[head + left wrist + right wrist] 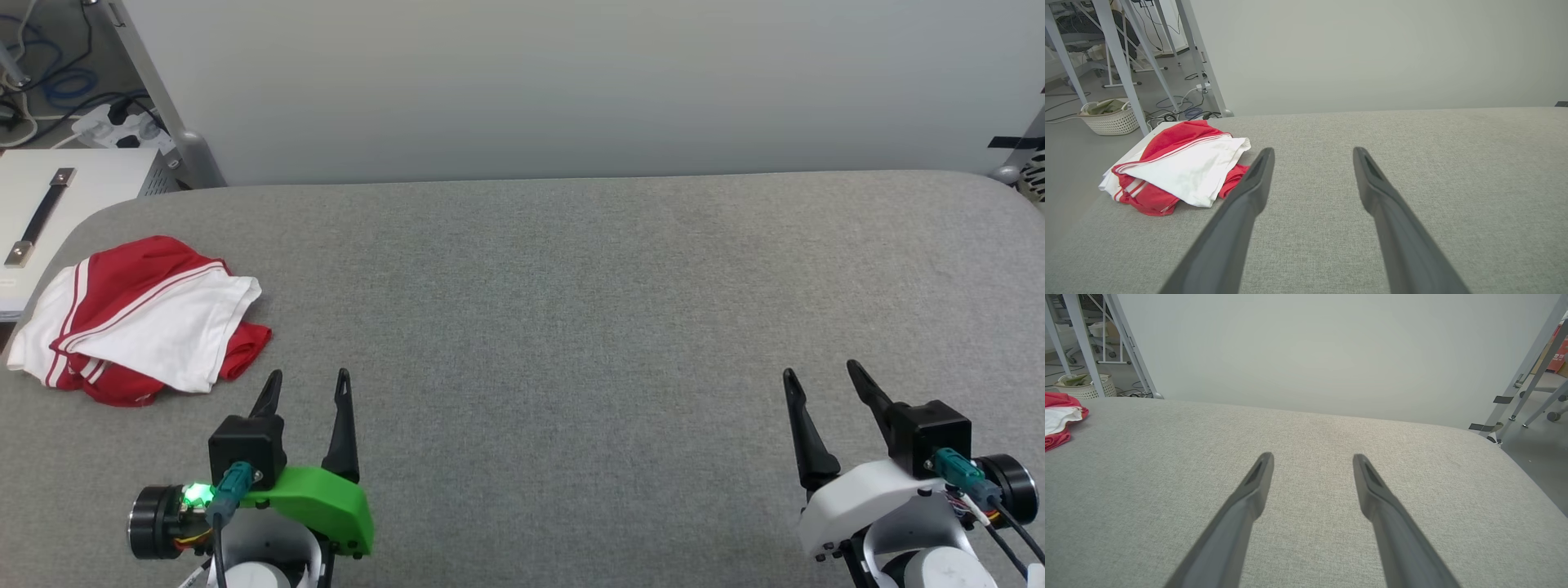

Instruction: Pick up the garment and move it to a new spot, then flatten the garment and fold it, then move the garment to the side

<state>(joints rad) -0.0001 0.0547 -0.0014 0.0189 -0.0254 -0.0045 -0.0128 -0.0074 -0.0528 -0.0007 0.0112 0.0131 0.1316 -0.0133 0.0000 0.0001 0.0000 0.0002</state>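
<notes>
Left hand [309, 373], green-shelled at the wrist with a small green light lit, sits at the near left of the head view. Its two long dark fingers point away over the table and stand apart, with nothing between them. The left wrist view shows the same gap and only bare cloth past the tips.

Right hand [820, 368], white-shelled, sits at the near right. Its fingers are likewise spread and empty, hanging over bare fabric. The two hands are well apart.

Both are above a wide grey fabric-covered table [571, 327] with rounded corners.

The red jersey T-shirt with white sleeves and white-striped trim [147, 318] lies in a loose, rumpled heap near the table's left edge, toward the far-left corner. A white sleeve panel is folded across the top, and red cloth shows above it and pokes out below. It is ahead of and to the left of the left hand, near it but not touching. In the right wrist view its edge shows at the far left, well away from that hand.

Beyond the left edge:
- white box with a dark bar handle [49, 212]
- white power strip [122, 126] with cables on the floor
- white woven basket [1110, 120] beside grey metal frame legs [1204, 61]

A plain pale wall [571, 82] stands behind the table.
</notes>
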